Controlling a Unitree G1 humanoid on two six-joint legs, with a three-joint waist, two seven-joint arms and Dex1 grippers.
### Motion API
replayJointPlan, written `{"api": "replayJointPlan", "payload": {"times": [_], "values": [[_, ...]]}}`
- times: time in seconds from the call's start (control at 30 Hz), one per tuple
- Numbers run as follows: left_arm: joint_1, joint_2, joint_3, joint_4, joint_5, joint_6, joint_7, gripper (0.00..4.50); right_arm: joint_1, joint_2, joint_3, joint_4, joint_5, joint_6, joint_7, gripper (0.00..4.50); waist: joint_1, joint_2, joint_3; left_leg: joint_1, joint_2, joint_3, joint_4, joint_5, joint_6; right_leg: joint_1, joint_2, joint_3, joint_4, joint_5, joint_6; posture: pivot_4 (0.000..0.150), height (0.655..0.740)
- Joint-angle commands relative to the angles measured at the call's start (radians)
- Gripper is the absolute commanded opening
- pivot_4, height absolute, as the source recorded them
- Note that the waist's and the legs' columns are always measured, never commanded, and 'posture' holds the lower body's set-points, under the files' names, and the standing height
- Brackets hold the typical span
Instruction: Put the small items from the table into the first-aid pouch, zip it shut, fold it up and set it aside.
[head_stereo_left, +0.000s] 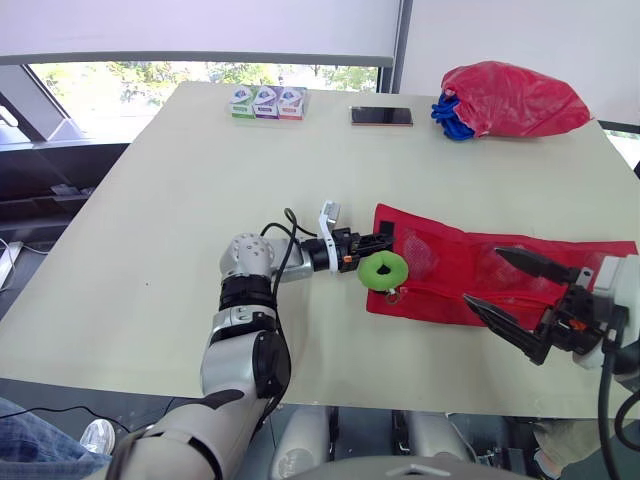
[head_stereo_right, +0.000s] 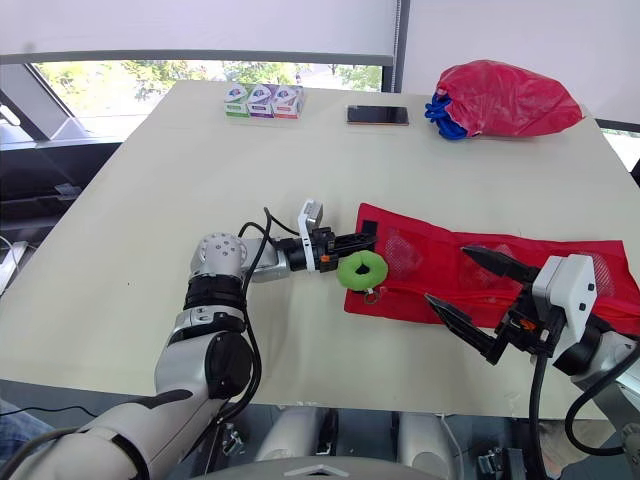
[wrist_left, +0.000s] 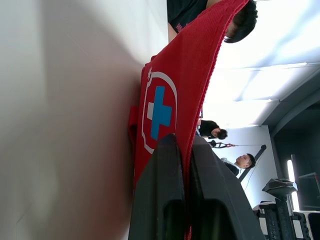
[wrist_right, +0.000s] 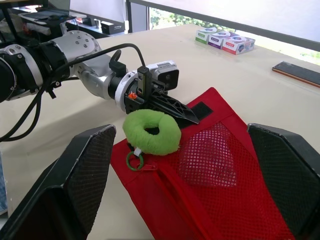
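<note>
Far off and left of centre on the tabletop (head_stereo_left: 150, 220), three small boxes (head_stereo_left: 265, 102) sit in a row, likely items yet to be packed. Nearer, the left tool (head_stereo_left: 377, 242) is clamped on the left edge of the first-aid pouch (head_stereo_left: 450, 275), red fabric pinched between its fingers (wrist_left: 160, 190) (the wrist view shows the cross emblem on the lifted flap) — probably to anchor the pouch while the other arm works. A fuzzy green ring (head_stereo_left: 384, 270) rests on that same corner beside the zipper pull (wrist_right: 133, 161); whether it is tied to the pull is hard to tell. Further right, the right tool (head_stereo_left: 482, 274) hovers over the pouch's near edge, fingers spread wide and holding nothing — poised, I judge, for the zipper. The pouch's right end runs out of view behind that arm, and what lies under its mesh is unclear.
</note>
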Motion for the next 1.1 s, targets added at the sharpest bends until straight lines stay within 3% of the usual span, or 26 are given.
{"api": "replayJointPlan", "payload": {"times": [0.03, 0.17, 0.4, 0.67, 1.07, 1.1], "values": [[-0.006, -0.004, 0.003, -0.035, -0.032, 0.005, -0.007, 0.02, -0.01, -0.004, -0.009, -0.028, 0.013, -0.019, 0.007, 4.5, 0.0, 0.0, 0.0, 0.0, 0.0, 0.0, 0.0, 0.0, 0.0, 0.0, 0.0, 0.0, 0.0, 0.0, 0.0, 0.15, 0.74], [-0.001, -0.003, -0.004, -0.044, -0.03, 0.005, -0.008, 0.02, -0.072, 0.002, 0.087, -0.024, -0.039, -0.003, -0.025, 4.5, -0.002, 0.0, 0.0, 0.0, 0.0, 0.0, 0.0, 0.0, 0.0, 0.0, 0.0, 0.0, 0.0, 0.0, 0.0, 0.15, 0.74], [0.001, 0.005, -0.033, -0.047, -0.018, -0.01, -0.017, 0.02, -0.323, 0.057, 0.43, 0.065, -0.212, 0.056, -0.094, 4.5, -0.001, 0.0, 0.0, 0.0, 0.0, 0.0, 0.0, 0.001, -0.002, 0.0, 0.0, 0.0, 0.0, 0.0, 0.0, 0.15, 0.74], [-0.003, 0.008, -0.041, -0.035, -0.013, -0.025, -0.017, 0.02, -0.547, 0.093, 0.729, 0.253, -0.4, 0.069, 0.001, 4.5, -0.001, -0.001, 0.001, -0.001, -0.001, -0.002, 0.0, 0.003, -0.005, -0.001, 0.0, -0.002, 0.0, 0.0, 0.0, 0.15, 0.74], [0.004, -0.002, -0.028, -0.045, -0.023, -0.026, -0.004, 0.02, -0.598, 0.102, 0.818, 0.371, -0.572, 0.152, -0.015, 4.5, -0.002, -0.001, 0.001, -0.001, -0.001, -0.003, 0.0, 0.004, -0.007, -0.001, 0.0, -0.003, 0.0, 0.0, 0.0, 0.15, 0.74], [0.006, -0.005, -0.027, -0.047, -0.024, -0.024, -0.002, 0.01, -0.6, 0.108, 0.814, 0.376, -0.583, 0.149, -0.025, 4.25, -0.002, -0.001, 0.001, -0.001, -0.001, -0.003, 0.0, 0.004, -0.007, -0.001, 0.0, -0.003, 0.0, 0.0, 0.0, 0.15, 0.74]]}}
